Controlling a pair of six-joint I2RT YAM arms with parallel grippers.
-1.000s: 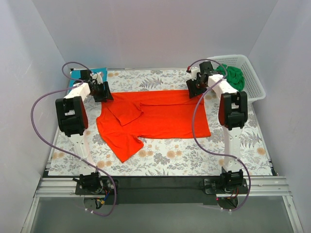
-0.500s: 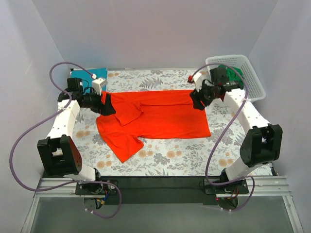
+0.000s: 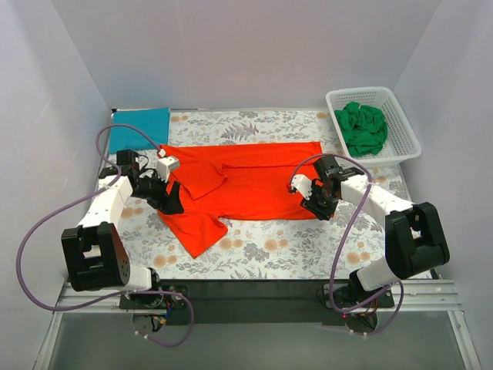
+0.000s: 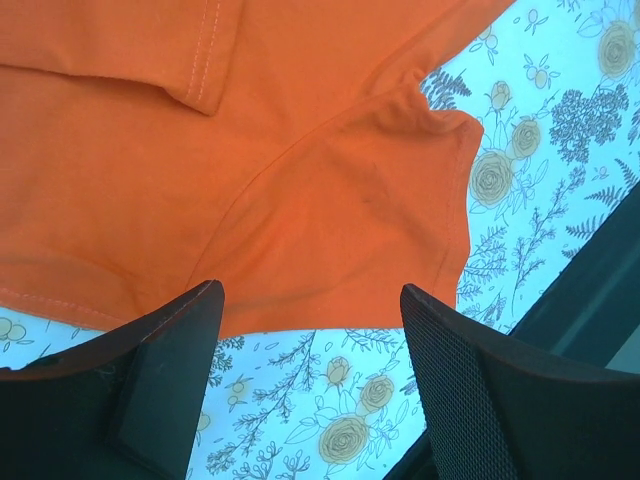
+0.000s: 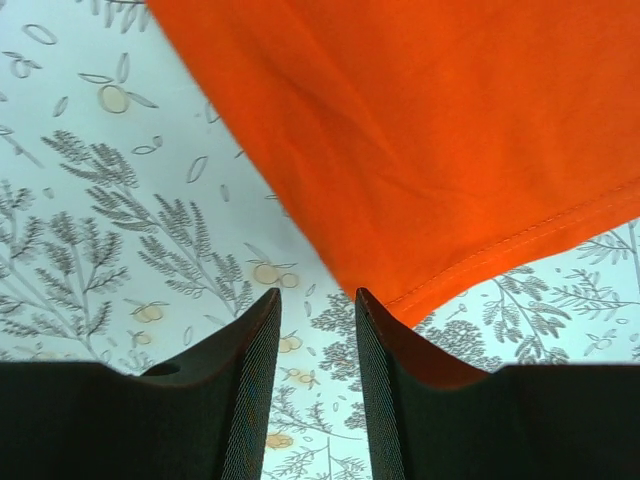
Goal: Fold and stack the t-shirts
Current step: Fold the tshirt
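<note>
At the far left corner of the table, a folded teal cloth is seen, right beside the left arm. The left fingers are raised over the left edge of the orange t-shirt. In the left wrist view they are spread wide with nothing between them, and the shirt's sleeve and a stitched hem are framed just beyond the tips.

The shirt is laid flat across the middle of the table. One sleeve is folded inward near the upper left (its hem line can be made out in the left wrist view), and the other is left sticking out toward the near edge.

The right fingers are placed at the shirt's near right corner. In the right wrist view they are parted by only a narrow gap. The corner of the shirt lies just ahead of the tips, and no cloth is seen pinched between them. A purple cable from the right arm is arched over the shirt's right edge, so a thin strip of fabric is crossed by it in the top view.

At the far right, a white basket is set at the table's corner, and a crumpled green garment is held inside it.
</note>
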